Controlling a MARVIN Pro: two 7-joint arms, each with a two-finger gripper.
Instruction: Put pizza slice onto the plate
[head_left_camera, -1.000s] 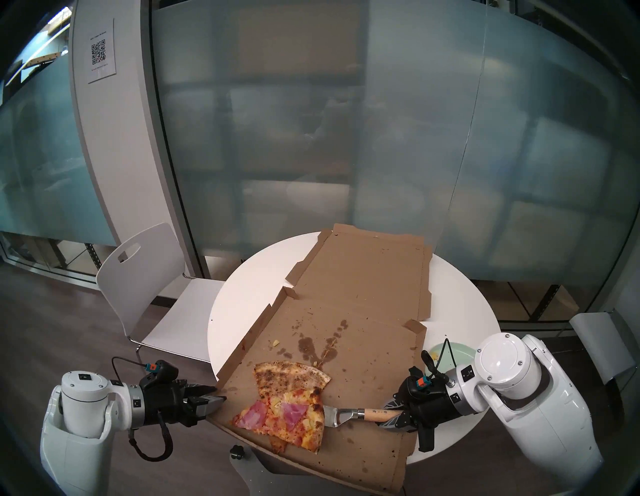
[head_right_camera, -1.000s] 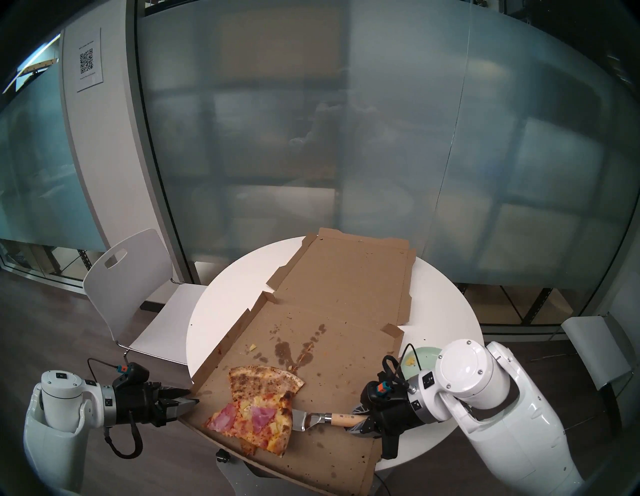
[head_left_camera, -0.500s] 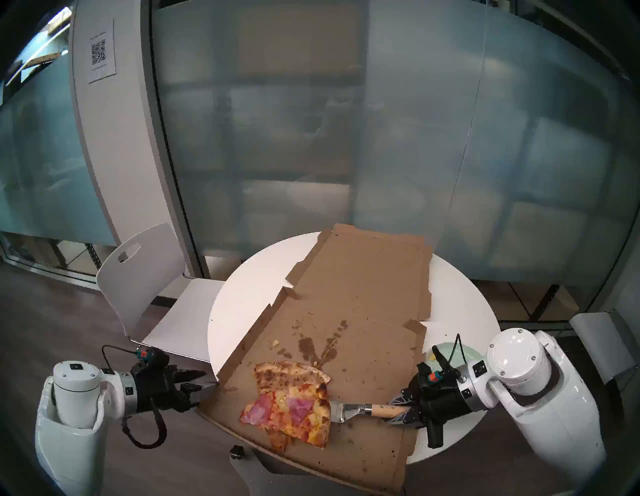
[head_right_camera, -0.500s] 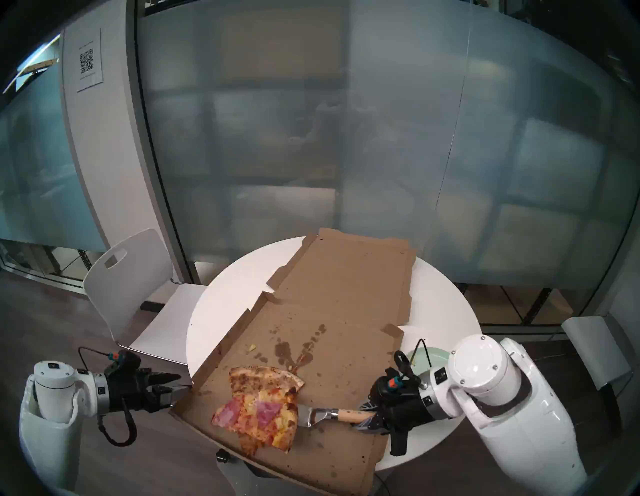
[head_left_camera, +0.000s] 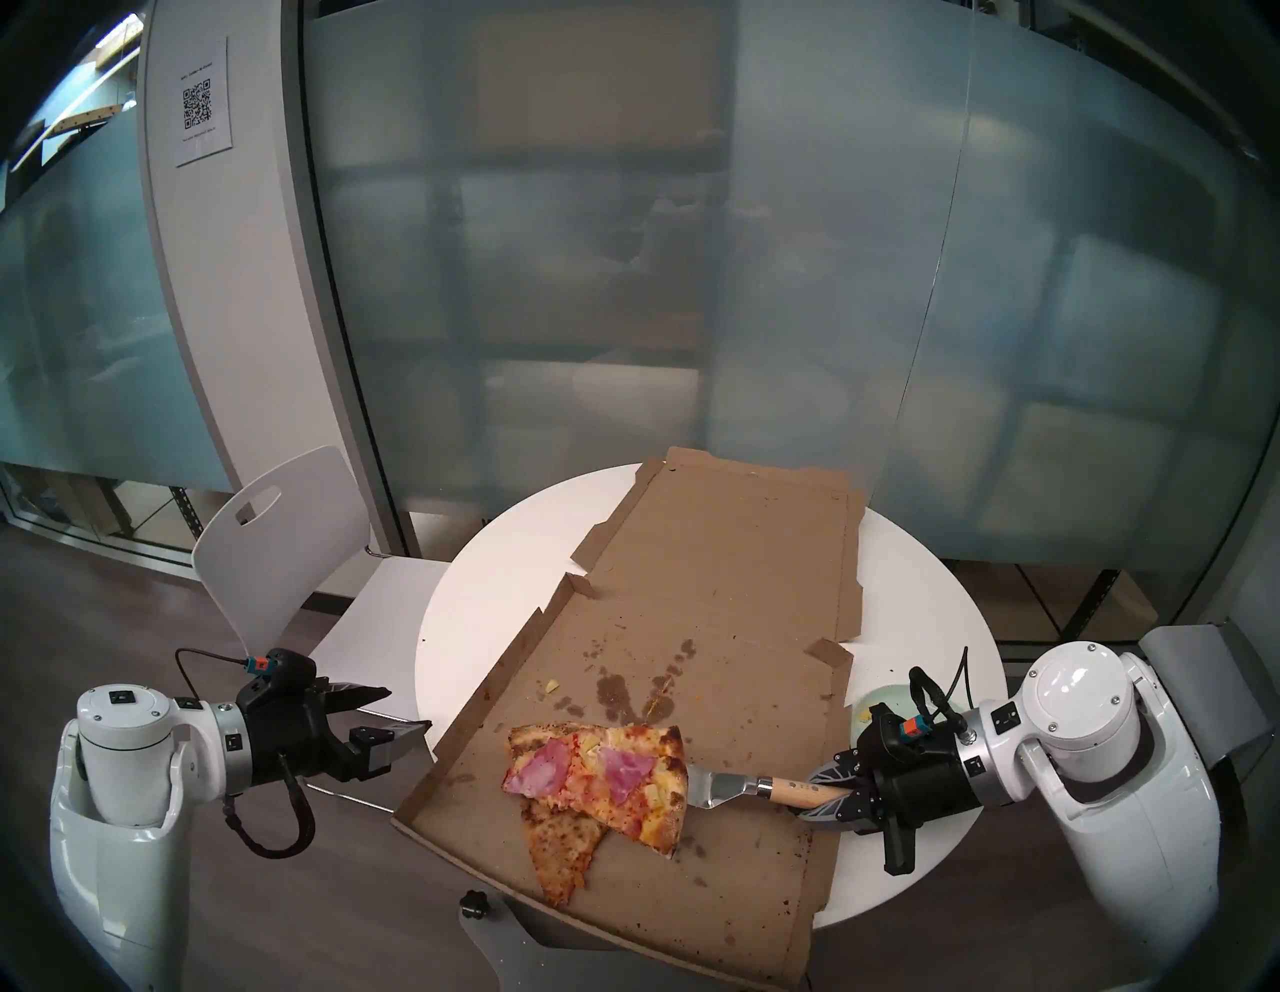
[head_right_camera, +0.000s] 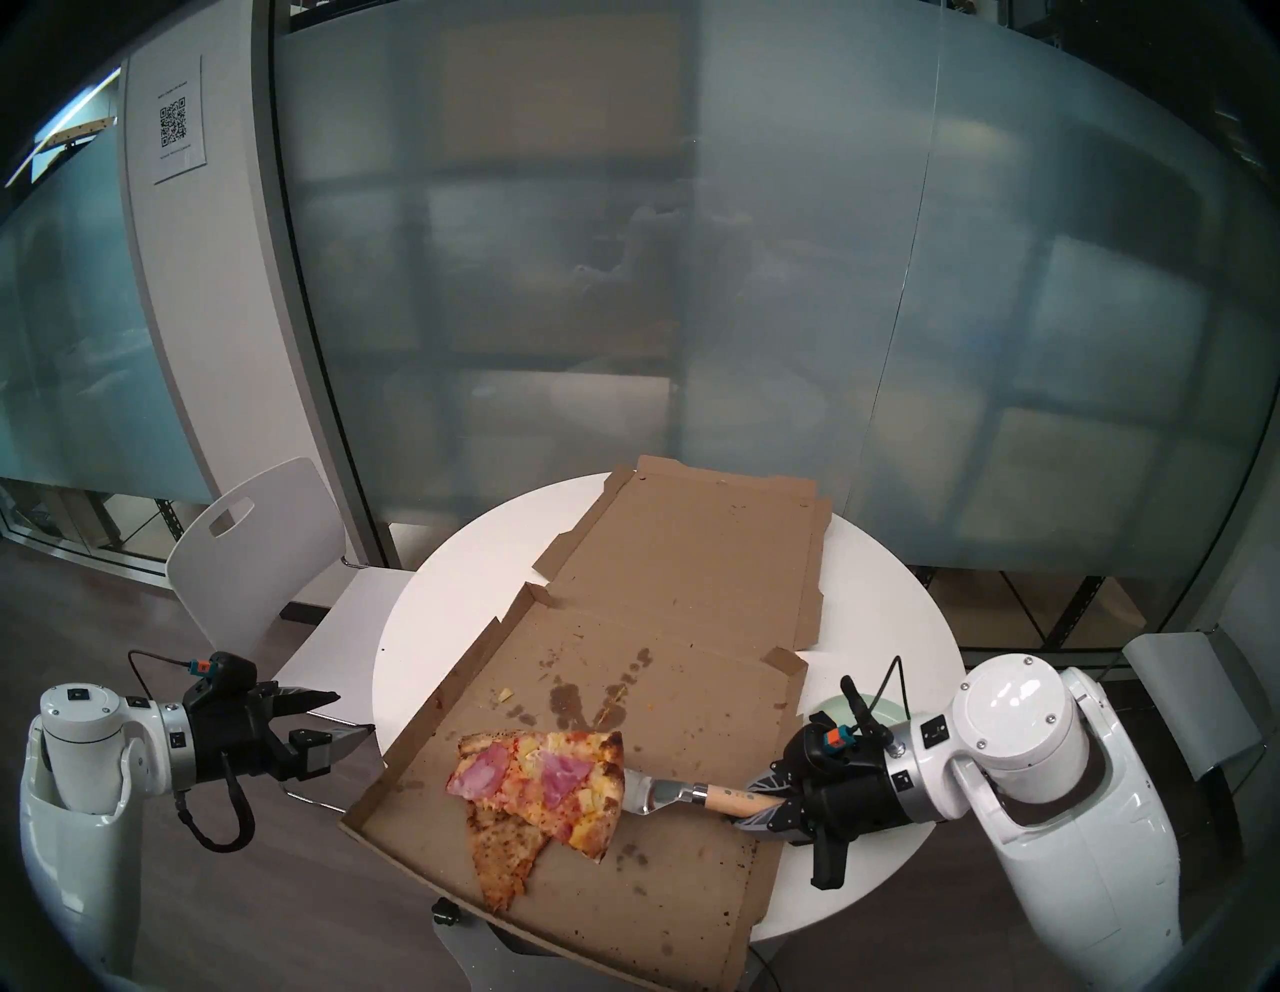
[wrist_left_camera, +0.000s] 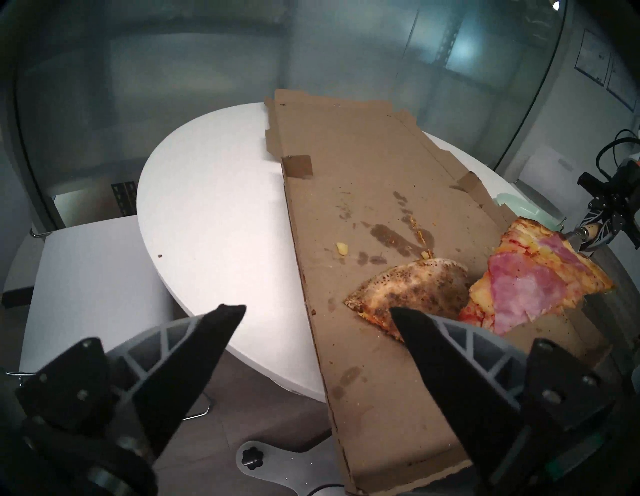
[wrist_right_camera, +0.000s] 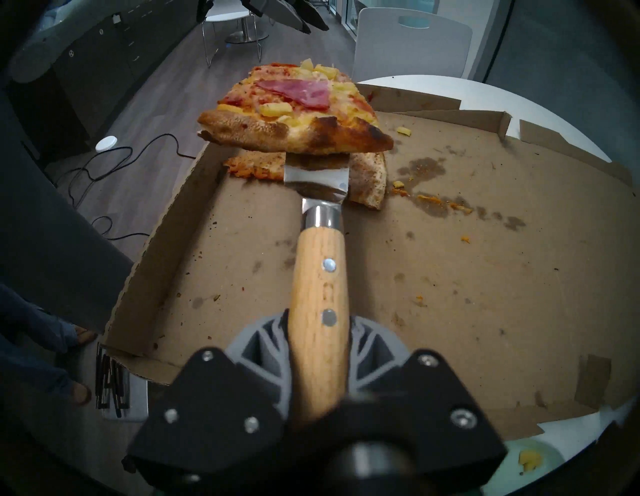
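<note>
Lifted off the pizza box (head_left_camera: 727, 665) now, the pizza slice (head_left_camera: 609, 779) rides the spatula (head_left_camera: 748, 790) clamped in the right tool (head_left_camera: 841, 796); left tool (head_left_camera: 388, 713) gapes empty. Carrying to the plate (head_left_camera: 883, 703) remains.

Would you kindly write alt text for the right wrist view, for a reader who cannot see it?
The right gripper, shut on a wooden-handled spatula, holds the ham-and-pineapple pizza slice lifted above an open cardboard pizza box. A plain slice lies in the box beneath it, and the pale green plate shows at the bottom right.
</note>
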